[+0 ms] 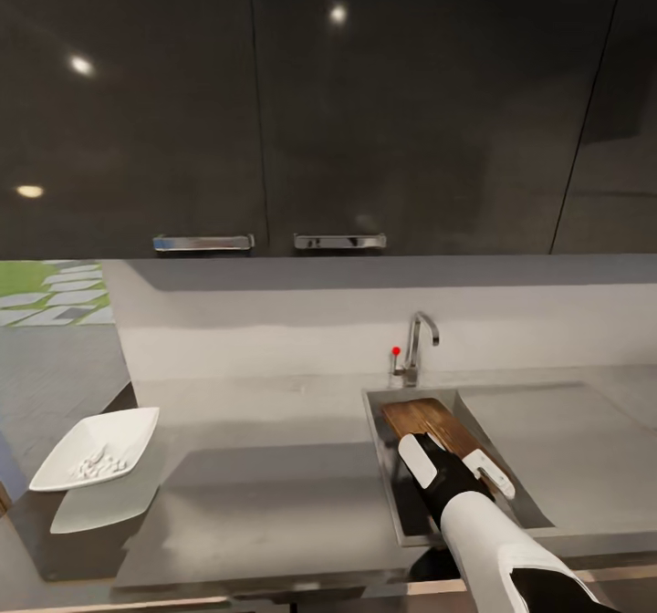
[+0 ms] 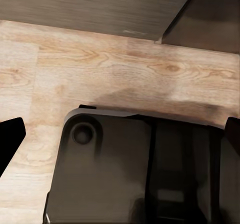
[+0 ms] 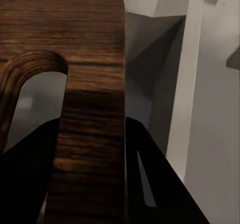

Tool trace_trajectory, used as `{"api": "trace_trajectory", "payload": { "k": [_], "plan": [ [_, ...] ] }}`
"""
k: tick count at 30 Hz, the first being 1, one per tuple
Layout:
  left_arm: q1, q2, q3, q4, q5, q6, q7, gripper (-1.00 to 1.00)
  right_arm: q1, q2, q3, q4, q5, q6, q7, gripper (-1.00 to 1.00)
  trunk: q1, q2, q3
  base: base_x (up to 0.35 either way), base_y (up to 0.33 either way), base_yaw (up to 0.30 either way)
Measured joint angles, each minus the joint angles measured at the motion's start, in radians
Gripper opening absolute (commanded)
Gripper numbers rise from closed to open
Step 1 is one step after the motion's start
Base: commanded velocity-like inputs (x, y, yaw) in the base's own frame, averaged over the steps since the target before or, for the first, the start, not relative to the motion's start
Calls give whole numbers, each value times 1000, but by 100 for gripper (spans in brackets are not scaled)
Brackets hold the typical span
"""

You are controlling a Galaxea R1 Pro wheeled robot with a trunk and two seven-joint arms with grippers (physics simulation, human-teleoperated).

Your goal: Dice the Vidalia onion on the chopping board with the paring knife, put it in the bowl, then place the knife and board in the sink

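From the head camera I'm looking forward and down over the countertop (image 1: pixel 274 494) from a middling distance, taking in the sink (image 1: pixel 383 467), the back wall and the dark upper cabinets (image 1: pixel 365 93). My right wrist camera is looking along the right gripper (image 3: pixel 90 184) from very close, pressed up against the chopping board (image 3: pixel 75 44) with the sink wall beyond; both views are sharing that board (image 1: pixel 433 420) and basin. My left wrist camera is pointing down, close, at the light wood floor (image 2: pixel 100 69) and a dark part of the robot's base (image 2: pixel 125 174).
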Motion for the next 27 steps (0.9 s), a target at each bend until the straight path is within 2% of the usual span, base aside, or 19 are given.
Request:
{"api": "trace_trajectory", "payload": {
  "k": [4, 7, 13, 20, 23, 27],
  "plan": [
    [0, 0, 0, 1, 0, 0, 0, 100, 0, -6, -1, 2, -52, -1, 6, -100, 0, 0, -6, 6, -4, 0],
    [0, 0, 0, 2, 0, 0, 0, 100, 0, -7, -1, 12, -67, -2, 11, -100, 0, 0, -11, 0, 0, 0],
    [0, 0, 0, 2, 0, 1, 0, 100, 0, -6, 1, 20, -67, -3, 33, -100, 0, 0, -20, 0, 0, 10],
    [0, 0, 0, 3, 0, 0, 0, 100, 0, -10, 0, 30, -64, -4, 132, -100, 0, 0, -24, 0, 0, 24],
    [0, 0, 0, 3, 0, 0, 0, 100, 0, -28, -2, 63, -63, -6, 185, -100, 0, 0, -24, 0, 0, 1],
    [0, 0, 0, 4, 0, 0, 0, 100, 0, -42, -1, 81, -62, -5, 215, -100, 0, 0, -24, 0, 0, 0]
  ]
}}
